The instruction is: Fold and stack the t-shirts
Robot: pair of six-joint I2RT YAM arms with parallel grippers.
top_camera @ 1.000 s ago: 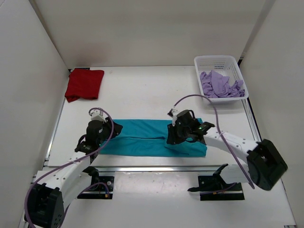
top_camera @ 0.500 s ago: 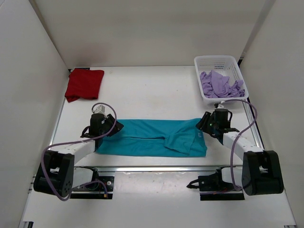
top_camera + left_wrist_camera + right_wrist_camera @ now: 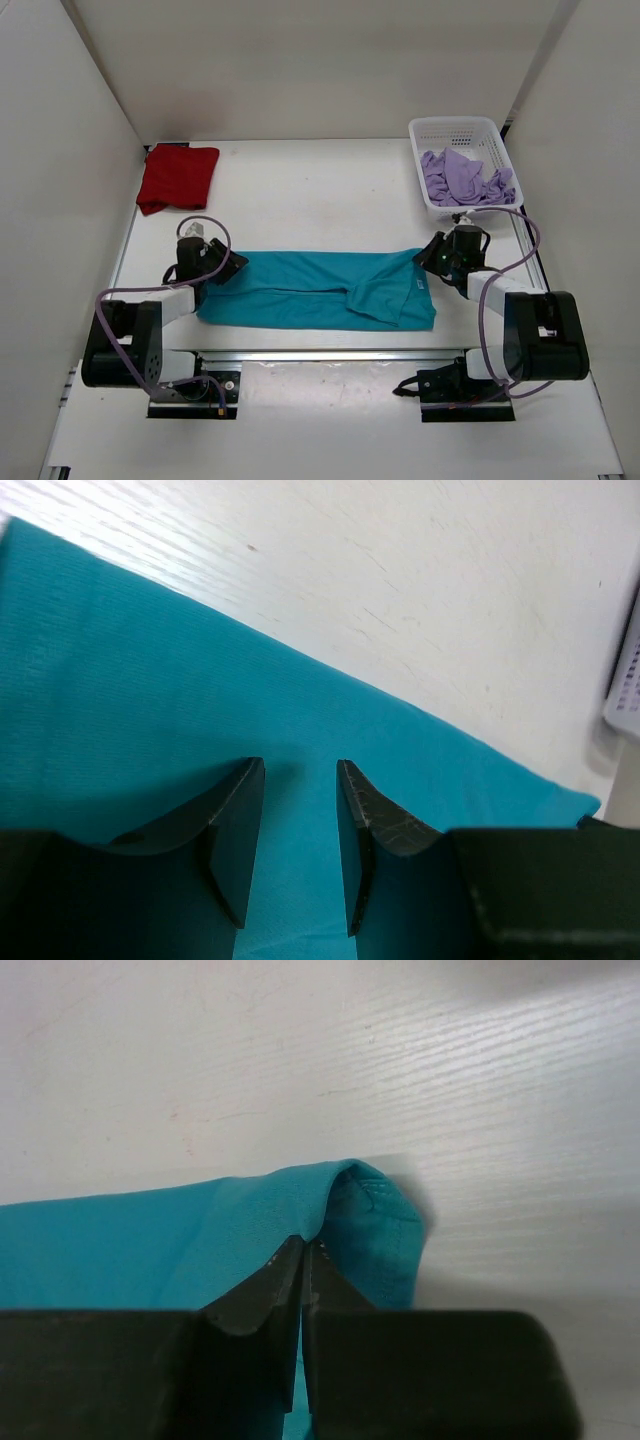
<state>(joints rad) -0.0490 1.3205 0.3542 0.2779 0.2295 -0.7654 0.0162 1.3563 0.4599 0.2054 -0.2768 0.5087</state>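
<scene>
The teal-blue t-shirt [image 3: 310, 290] lies flat on the white worktop [image 3: 320, 195] as a long band across the lower middle of the overhead frame, with a creased flap doubled over near its right end. The left pincer [image 3: 232, 267] sits low at the band's left end. Its wrist view shows the two dark fingers [image 3: 235, 825] standing partly apart, with teal cloth [image 3: 120, 680] visible in the gap between them and nothing clamped there. The right pincer [image 3: 430, 258] is at the band's upper right corner. Seen from its own wrist, the jaws are pressed together on a raised fold at the rounded edge of the shirt [image 3: 120, 1240], the cloth rising to meet the tips (the rest of that corner rests on the bare worktop [image 3: 200, 1040]). The deep red t-shirt [image 3: 177, 177] lies folded into a rough square in the upper left of the overhead frame, well apart from both arms. The pale lavender t-shirt [image 3: 465, 178] is bunched and unfolded inside the white mesh basket [image 3: 455, 124] in the upper right, just beyond the right arm's wrist.
</scene>
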